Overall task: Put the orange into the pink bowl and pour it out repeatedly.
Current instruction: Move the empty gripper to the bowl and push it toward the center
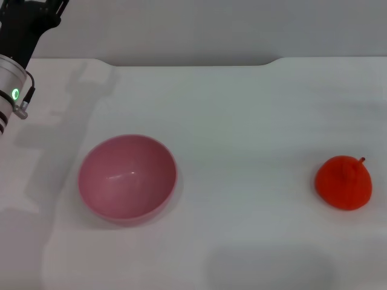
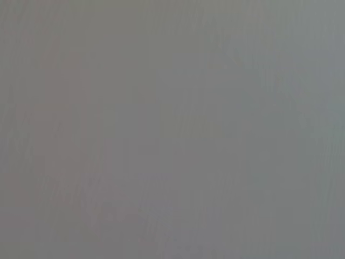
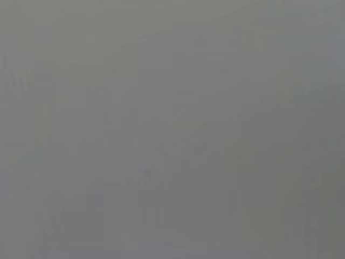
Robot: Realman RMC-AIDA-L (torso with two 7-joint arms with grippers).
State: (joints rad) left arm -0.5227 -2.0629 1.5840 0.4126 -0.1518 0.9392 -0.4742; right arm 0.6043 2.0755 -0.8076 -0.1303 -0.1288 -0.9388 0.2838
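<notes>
The pink bowl (image 1: 127, 178) stands upright and empty on the white table, left of centre in the head view. The orange (image 1: 343, 182) lies on the table at the far right, well apart from the bowl, its stem nub pointing up and right. My left arm (image 1: 18, 48) shows at the top left corner, raised behind and left of the bowl; its fingers are out of the picture. My right arm and gripper are out of view. Both wrist views show only plain grey surface.
The white table (image 1: 242, 121) stretches between the bowl and the orange. Its back edge runs along the top against a grey wall.
</notes>
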